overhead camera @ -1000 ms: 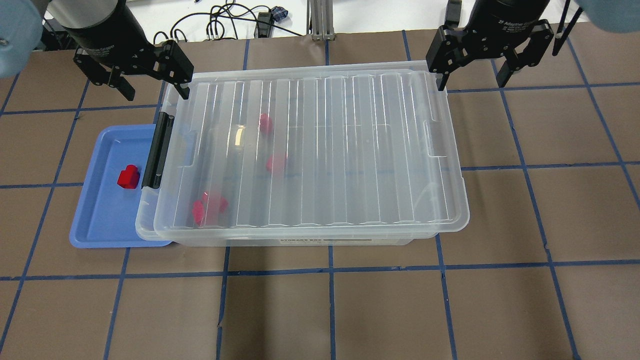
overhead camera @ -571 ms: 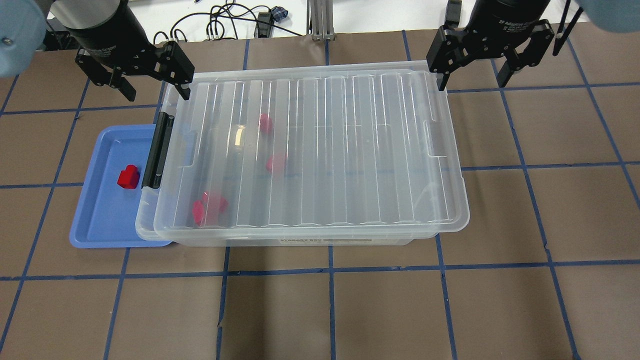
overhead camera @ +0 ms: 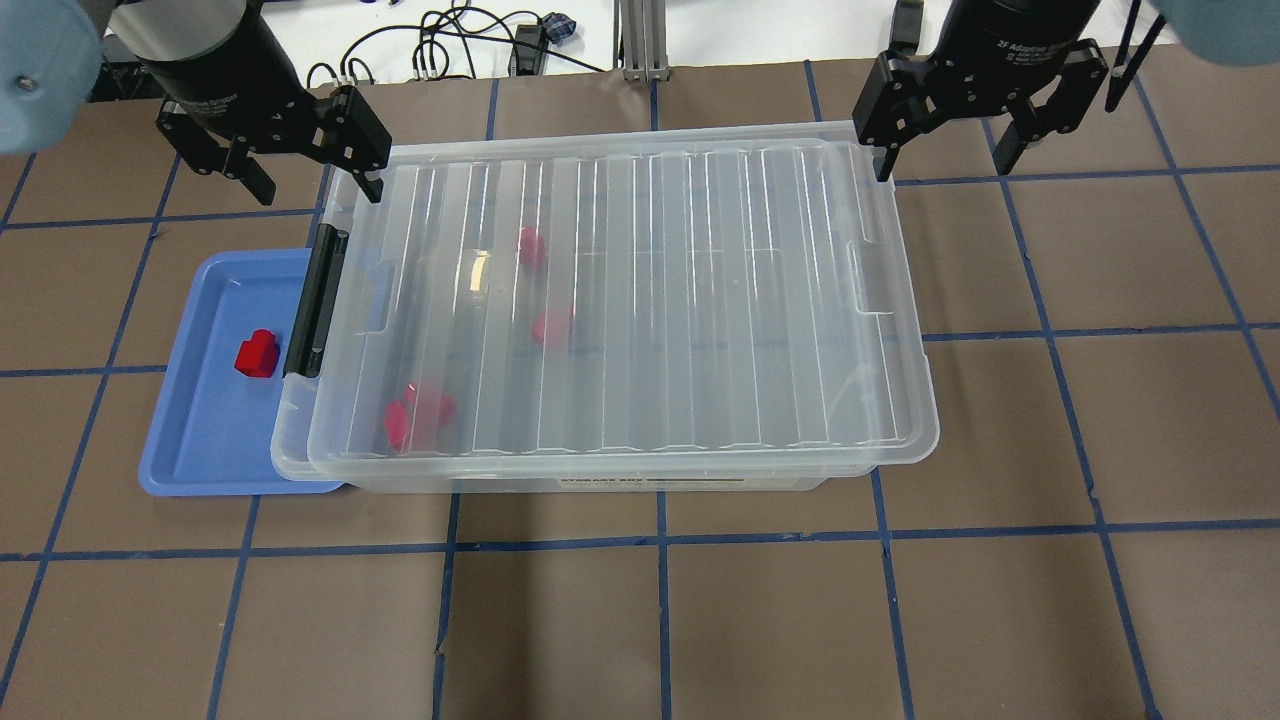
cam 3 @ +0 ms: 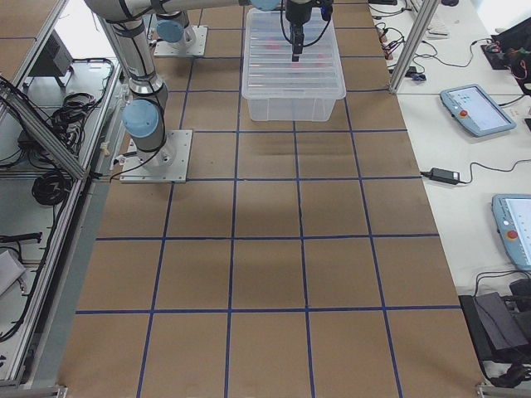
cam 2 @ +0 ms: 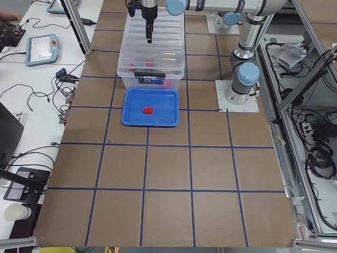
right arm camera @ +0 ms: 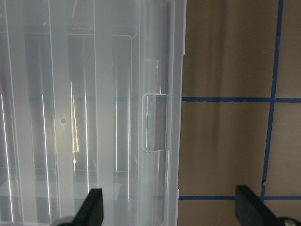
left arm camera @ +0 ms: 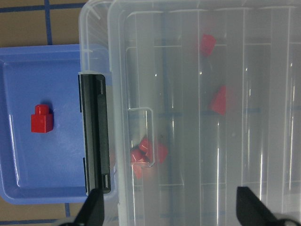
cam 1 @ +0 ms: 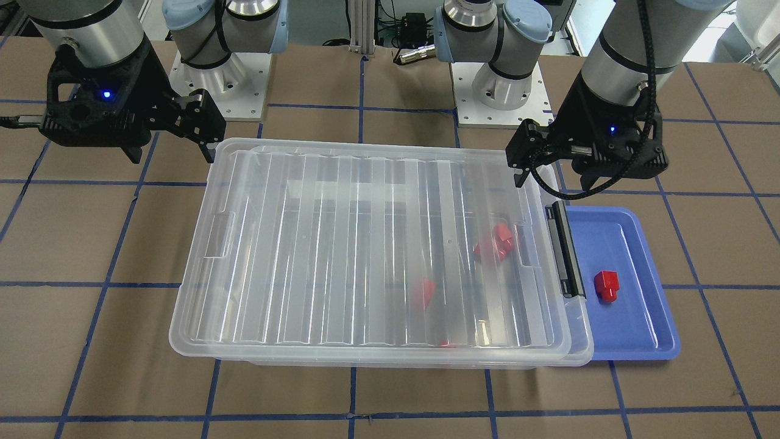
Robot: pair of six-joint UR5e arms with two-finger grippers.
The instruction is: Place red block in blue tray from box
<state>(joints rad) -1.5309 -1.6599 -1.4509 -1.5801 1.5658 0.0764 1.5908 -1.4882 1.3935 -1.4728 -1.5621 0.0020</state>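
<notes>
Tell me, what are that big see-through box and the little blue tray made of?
The box looks like clear, glossy plastic: red blocks show through its ribbed lid, which catches glints. The blue tray seems smooth, opaque moulded plastic with a soft sheen.

Overhead & front cams are looking down at table (overhead camera: 640, 620) from opposite long sides; side cams viewing lengthwise, far off; wrist cams peering straight down, close. Left wrist & overhead are sharing blue tray (left arm camera: 47, 169).

I see the box (right arm camera: 94, 94) edge beside bare table (right arm camera: 225, 56); my right gripper (right arm camera: 171, 208) fingers are spread wide.
</notes>
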